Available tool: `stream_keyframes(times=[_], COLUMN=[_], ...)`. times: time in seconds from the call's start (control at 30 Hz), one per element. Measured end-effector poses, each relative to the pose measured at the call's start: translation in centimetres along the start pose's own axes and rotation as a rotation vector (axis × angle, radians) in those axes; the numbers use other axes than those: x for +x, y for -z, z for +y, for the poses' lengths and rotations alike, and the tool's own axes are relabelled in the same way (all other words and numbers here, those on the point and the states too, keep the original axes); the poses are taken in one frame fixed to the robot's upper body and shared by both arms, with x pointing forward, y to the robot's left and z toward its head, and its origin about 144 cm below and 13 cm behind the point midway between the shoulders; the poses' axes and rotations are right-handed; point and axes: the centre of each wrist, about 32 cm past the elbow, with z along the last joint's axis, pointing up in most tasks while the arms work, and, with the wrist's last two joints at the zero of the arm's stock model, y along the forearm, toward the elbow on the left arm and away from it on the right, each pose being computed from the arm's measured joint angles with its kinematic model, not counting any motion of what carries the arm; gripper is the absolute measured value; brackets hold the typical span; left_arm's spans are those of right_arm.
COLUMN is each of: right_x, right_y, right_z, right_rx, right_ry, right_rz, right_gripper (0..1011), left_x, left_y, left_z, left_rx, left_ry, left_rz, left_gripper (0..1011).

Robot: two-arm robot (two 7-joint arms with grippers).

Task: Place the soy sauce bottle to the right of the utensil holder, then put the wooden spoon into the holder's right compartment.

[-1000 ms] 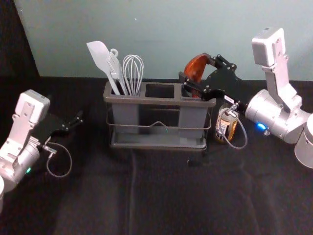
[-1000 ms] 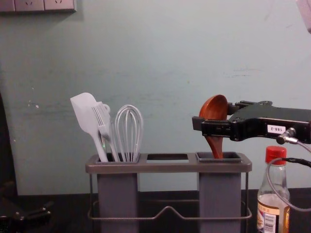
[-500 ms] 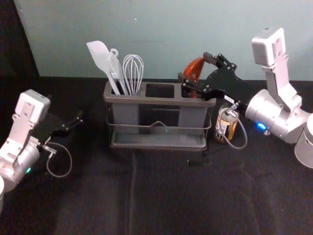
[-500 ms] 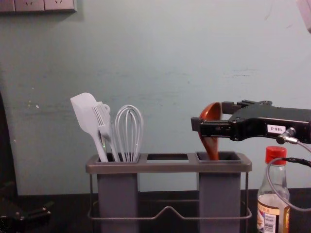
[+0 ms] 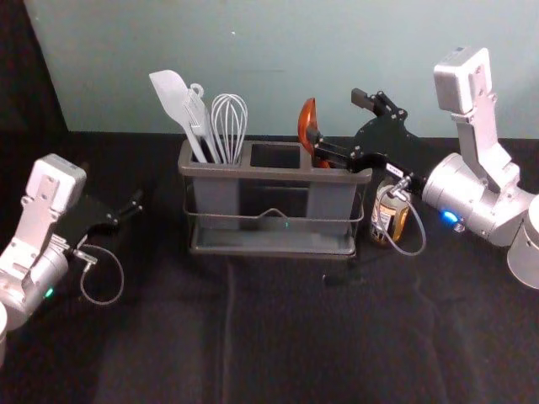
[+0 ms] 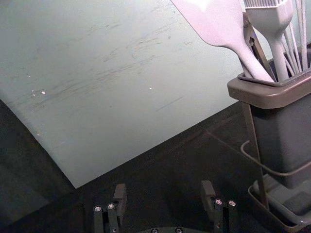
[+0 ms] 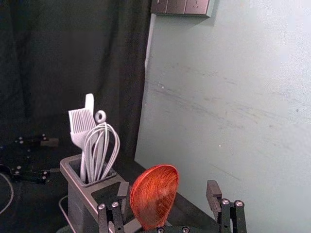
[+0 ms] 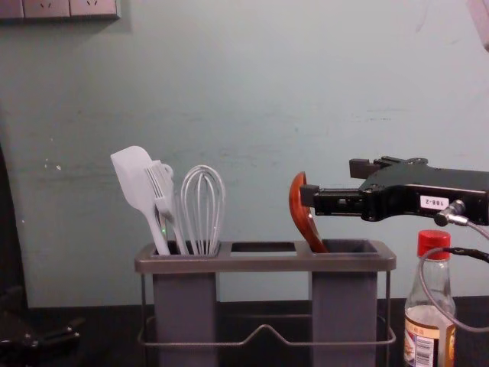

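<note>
"Head view first: found the wooden spoon (image 5: 307,124) where?"

"Found it in the right compartment (image 8: 359,246) of the utensil holder (image 8: 263,264), bowl up, leaning left in the chest view."

"Caught the right hand (image 8: 331,182) pinching it?"

"No, saw it above that compartment, fingers spread. Noticed one fingertip right at the bowl, seemingly touching. Saw the same wide gap in the right wrist view, with the bowl nearer one finger."

"And placed the soy sauce bottle (image 8: 429,329) where?"

"Spotted it upright on the table (image 5: 278,337), just right of the holder, red-capped."

"Checked the left hand (image 5: 125,189)?"

"Yes, saw it off to the left, well apart from the holder; made out spread fingers in the left wrist view."

"Noted what in the left compartment (image 8: 184,306)?"

"Counted a spatula (image 8: 136,176), a brush (image 8: 162,191) and a whisk (image 8: 202,206)."
</note>
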Motion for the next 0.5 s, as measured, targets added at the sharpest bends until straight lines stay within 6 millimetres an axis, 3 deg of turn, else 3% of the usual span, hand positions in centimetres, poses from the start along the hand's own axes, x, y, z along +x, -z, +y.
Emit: stream_keyframes(times=[0.3,0.5], right_x=[-0.7,-1.8], right_y=[-1.4,-2.1], right_z=[-0.2,-1.4], right_rx=[0.006,0.044], right_ry=[0.03,0.102], right_rz=[-0.044,-0.065], right_gripper=[1004,1004], left_x=[0.0,0.0], left_y=[0.0,0.0], left_z=[0.0,0.0], left_rx=[0.0,0.0], left_ry=[0.0,0.0], left_rz=[0.0,0.0], left_gripper=[1005,1005])
